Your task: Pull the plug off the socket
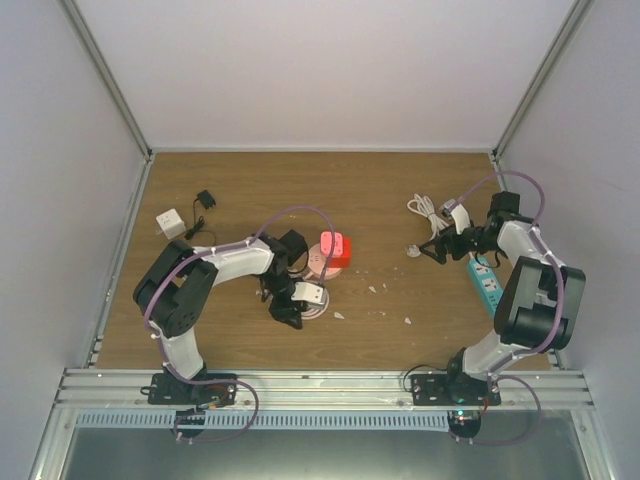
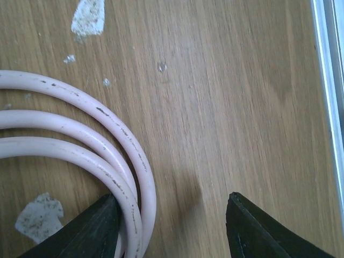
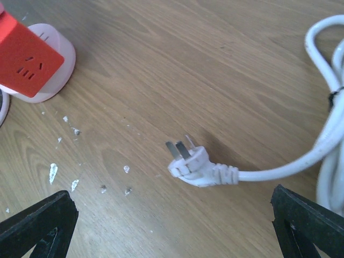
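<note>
A white plug [image 3: 196, 164] lies on the wooden table with its bare prongs pointing up-left, in no socket; it also shows in the top view [image 1: 412, 252]. Its white cord [image 3: 328, 107] runs off to the right. A red cube socket [image 3: 27, 62] stands on a round pale base [image 3: 59, 64], at the table's middle in the top view [image 1: 335, 248]. My right gripper [image 3: 172, 228] is open and empty, hovering just short of the plug [image 1: 436, 250]. My left gripper [image 2: 172, 226] is open, its left finger [image 2: 91, 228] against a coiled pale cable [image 2: 113, 126].
A teal power strip [image 1: 485, 282] lies under the right arm. A bundled white cord [image 1: 425, 208] lies behind the plug. A white adapter [image 1: 168, 222] and a black adapter [image 1: 205, 200] sit at the back left. White flecks [image 1: 380, 290] dot the table.
</note>
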`<state>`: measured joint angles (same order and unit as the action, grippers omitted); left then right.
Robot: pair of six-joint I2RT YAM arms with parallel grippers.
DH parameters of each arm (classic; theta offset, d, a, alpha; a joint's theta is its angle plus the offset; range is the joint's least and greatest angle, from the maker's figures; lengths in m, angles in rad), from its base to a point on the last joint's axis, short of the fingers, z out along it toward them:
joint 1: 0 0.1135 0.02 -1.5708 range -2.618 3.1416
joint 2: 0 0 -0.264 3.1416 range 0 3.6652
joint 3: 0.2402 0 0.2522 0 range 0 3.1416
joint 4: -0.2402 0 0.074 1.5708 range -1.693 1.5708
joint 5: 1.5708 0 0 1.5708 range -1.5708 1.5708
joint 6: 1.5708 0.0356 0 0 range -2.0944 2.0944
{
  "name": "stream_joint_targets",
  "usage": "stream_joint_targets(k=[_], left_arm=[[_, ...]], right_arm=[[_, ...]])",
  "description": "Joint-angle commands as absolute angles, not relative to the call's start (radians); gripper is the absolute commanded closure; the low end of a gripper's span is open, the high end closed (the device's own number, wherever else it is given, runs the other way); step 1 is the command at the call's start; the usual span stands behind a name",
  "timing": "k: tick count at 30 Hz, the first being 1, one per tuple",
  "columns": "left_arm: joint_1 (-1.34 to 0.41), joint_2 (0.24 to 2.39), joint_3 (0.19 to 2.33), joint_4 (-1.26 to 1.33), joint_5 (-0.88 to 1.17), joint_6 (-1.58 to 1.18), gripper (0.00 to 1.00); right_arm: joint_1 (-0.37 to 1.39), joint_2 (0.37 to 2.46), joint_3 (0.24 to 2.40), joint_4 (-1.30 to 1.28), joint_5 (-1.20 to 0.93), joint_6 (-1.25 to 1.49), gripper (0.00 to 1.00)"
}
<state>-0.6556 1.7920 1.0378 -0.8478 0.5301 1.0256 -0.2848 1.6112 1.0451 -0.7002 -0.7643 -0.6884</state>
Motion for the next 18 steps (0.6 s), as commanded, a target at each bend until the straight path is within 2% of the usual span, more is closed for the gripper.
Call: stream_joint_targets(k=[1, 10, 18], left_arm=[[-0.619, 1.793, 1.039, -0.956, 0.426, 1.066, 0.45], [-0.463, 1.837, 1.108, -0.988, 0.330, 1.150, 0.39], [-0.309, 1.891, 1.291, -0.971, 0.335, 1.128, 0.34]], right_arm=[[-0.253, 1.587, 1.029, -0.706, -0.818, -0.765, 0.00], [-0.194, 1.586, 1.036, -0.696, -0.829, -0.795, 0.00], [-0.108, 1.505, 0.968, -0.605, -0.840, -0.762, 0.01]])
